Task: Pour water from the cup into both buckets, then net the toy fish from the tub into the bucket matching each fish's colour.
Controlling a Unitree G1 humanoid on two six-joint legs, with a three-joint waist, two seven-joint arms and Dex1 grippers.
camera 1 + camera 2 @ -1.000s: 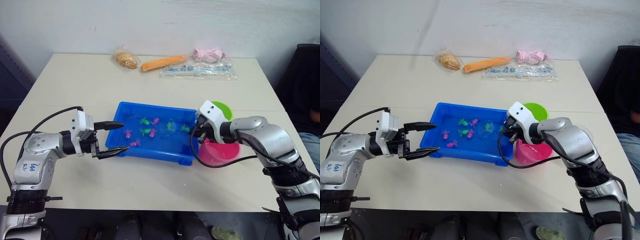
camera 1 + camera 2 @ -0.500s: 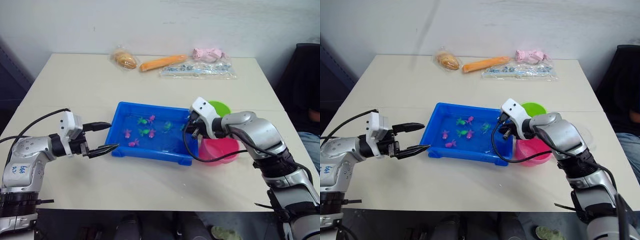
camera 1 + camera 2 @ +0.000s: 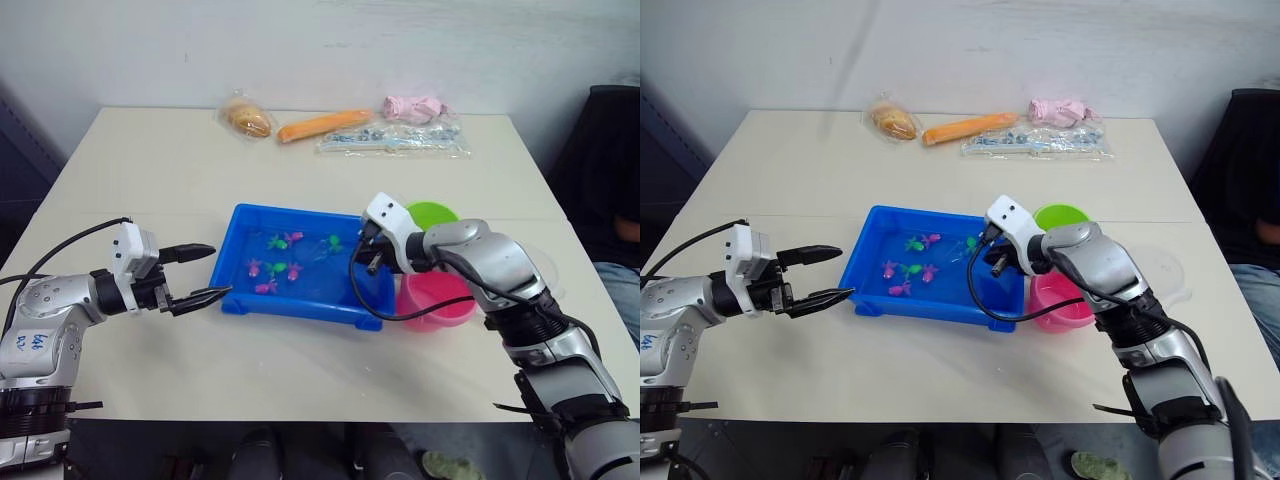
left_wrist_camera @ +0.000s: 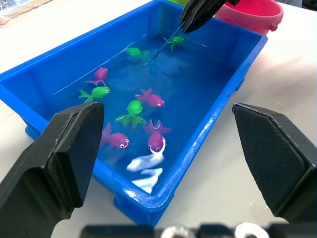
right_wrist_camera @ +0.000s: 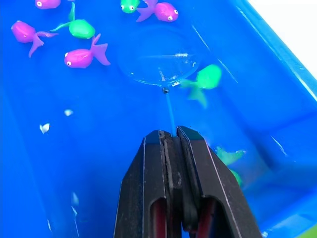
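Black fingers of the left gripper [image 3: 197, 272] spread wide and empty, parked just off the tub's left end. On to the blue tub [image 3: 236, 300], water in, pink and green fish loose across it. The right gripper [image 5: 171, 136] pinches the net [image 5: 159, 60] by its thin handle, ring dipped in the water beside a green fish [image 5: 204, 79]. Netting is under way, I reckon. Next it wants a scoop under that fish, a level lift, then a carry right to the green bucket [image 3: 432, 214] behind the pink bucket [image 3: 437, 300].
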